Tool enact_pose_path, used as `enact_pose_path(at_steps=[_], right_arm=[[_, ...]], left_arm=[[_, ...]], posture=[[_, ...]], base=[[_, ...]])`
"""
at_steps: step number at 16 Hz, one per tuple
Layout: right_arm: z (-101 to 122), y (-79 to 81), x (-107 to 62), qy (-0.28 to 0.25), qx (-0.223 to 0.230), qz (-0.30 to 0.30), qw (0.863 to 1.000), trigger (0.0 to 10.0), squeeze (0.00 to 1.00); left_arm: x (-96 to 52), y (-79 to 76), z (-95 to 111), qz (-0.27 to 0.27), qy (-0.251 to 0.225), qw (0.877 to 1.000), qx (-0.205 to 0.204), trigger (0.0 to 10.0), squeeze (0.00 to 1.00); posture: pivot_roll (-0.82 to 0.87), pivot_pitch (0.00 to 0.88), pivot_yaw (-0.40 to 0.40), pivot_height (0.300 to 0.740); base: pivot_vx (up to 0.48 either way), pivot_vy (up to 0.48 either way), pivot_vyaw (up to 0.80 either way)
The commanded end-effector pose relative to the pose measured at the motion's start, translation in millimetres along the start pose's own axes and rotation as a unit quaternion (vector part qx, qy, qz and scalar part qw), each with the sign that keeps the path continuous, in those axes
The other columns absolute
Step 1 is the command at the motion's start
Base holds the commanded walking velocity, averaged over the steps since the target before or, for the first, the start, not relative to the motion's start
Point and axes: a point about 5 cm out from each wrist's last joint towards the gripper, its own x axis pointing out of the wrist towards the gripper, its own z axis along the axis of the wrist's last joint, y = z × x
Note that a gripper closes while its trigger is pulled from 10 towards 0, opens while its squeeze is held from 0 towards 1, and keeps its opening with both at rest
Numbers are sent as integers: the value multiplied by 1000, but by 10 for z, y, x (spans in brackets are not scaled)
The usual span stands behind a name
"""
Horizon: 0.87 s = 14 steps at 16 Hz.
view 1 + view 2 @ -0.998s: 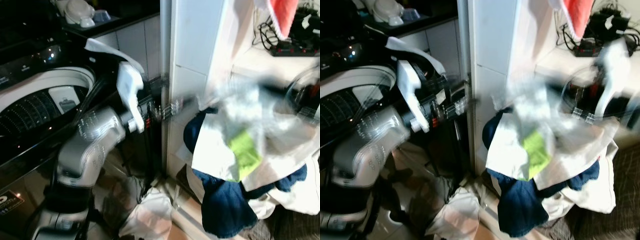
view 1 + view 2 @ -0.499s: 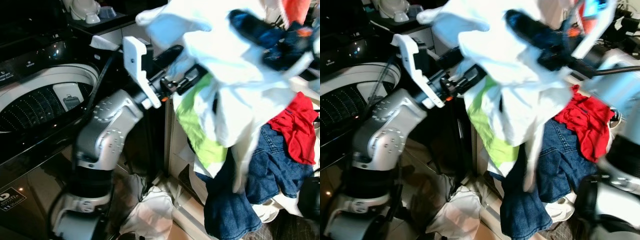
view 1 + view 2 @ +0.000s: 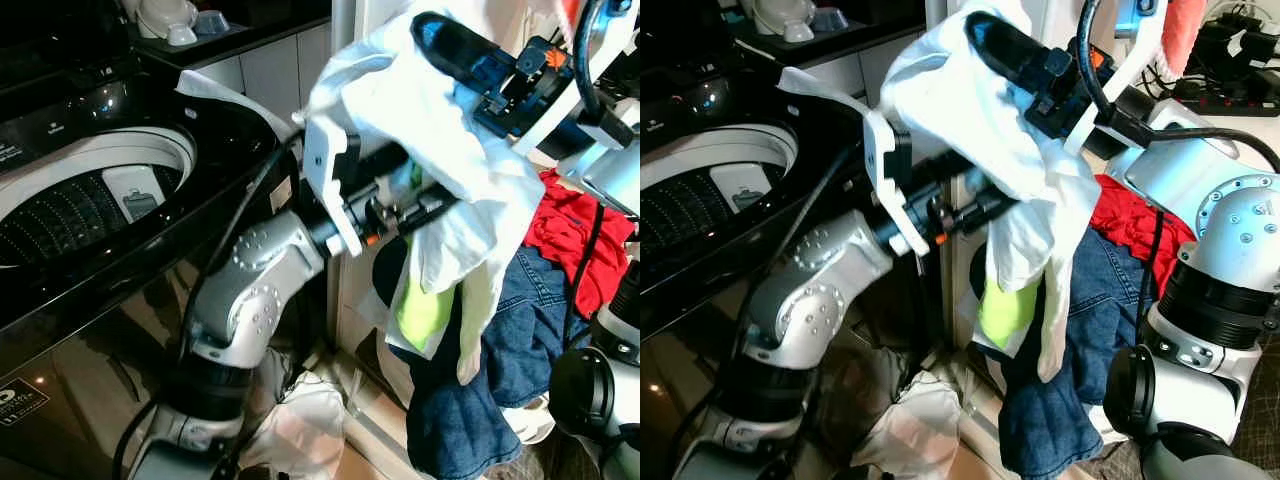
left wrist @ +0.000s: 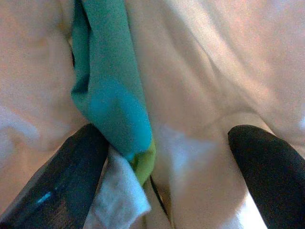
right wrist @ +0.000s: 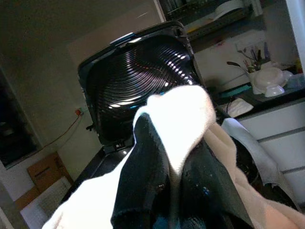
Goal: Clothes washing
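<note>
Blue denim garment (image 3: 470, 400) hangs low by the floor; above it the left claw (image 4: 167, 157), fingers spread, presses into the white cotton garment (image 3: 450, 180) with lime-green lining. Right claw (image 5: 167, 157) pinches that garment's top, now swung up from a second ago, toward the open black top-loading washer (image 3: 90, 190): loading underway.

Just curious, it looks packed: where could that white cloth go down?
The washer drum, ringed by its white rim, is open and bare. On the right it is crowded: red cloth and jeans heap together, and more laundry lies on the floor.
</note>
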Motion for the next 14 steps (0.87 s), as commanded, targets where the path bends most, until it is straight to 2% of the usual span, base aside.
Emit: enact_pose_path(at_steps=[1,2,3,6,8,9,10,11,13,14], right_arm=[[74,80,14,-10,-10,12,1000,0,0],[78,77,10,-11,-9,9,1000,0,0],[86,76,5,-12,-9,6,1000,0,0],[103,60,-13,-10,-14,-6,1000,0,0],[116,19,-47,-10,-21,-24,999,0,0],[127,-17,-75,-10,-23,-36,999,0,0],[135,-41,-92,-9,-24,-44,999,0,0],[138,-58,-104,-6,-26,-50,998,0,0],[134,-77,-107,-1,-28,-54,998,0,0],[123,-90,-99,2,-28,-56,998,0,0]], left_arm=[[7,-60,14,-22,1,1000,-6,9765,0],[-5,-40,16,-13,1,1000,-3,5137,0],[-26,-13,19,-8,4,1000,3,0,0],[-108,86,11,22,15,1000,11,0,0],[-317,185,41,50,10,999,9,0,0],[-486,243,83,60,9,998,10,0,0],[-596,277,124,69,10,997,13,0,0],[-707,323,210,77,-7,997,7,10000,0],[-817,368,329,84,-27,996,4,10000,1000],[-848,367,371,81,-31,996,7,10000,1000]], posture=[[-3,0,39,740],[-1,0,38,740],[-1,0,38,740],[-1,0,40,740],[-1,0,40,740],[-8,0,42,740],[-3,0,36,740],[2,0,30,740],[9,0,22,740],[11,0,20,740]], base=[[0,0,0],[0,0,0],[0,0,0],[0,0,0],[0,0,0],[0,0,0],[0,0,0],[0,0,0],[0,0,0],[0,0,0]])
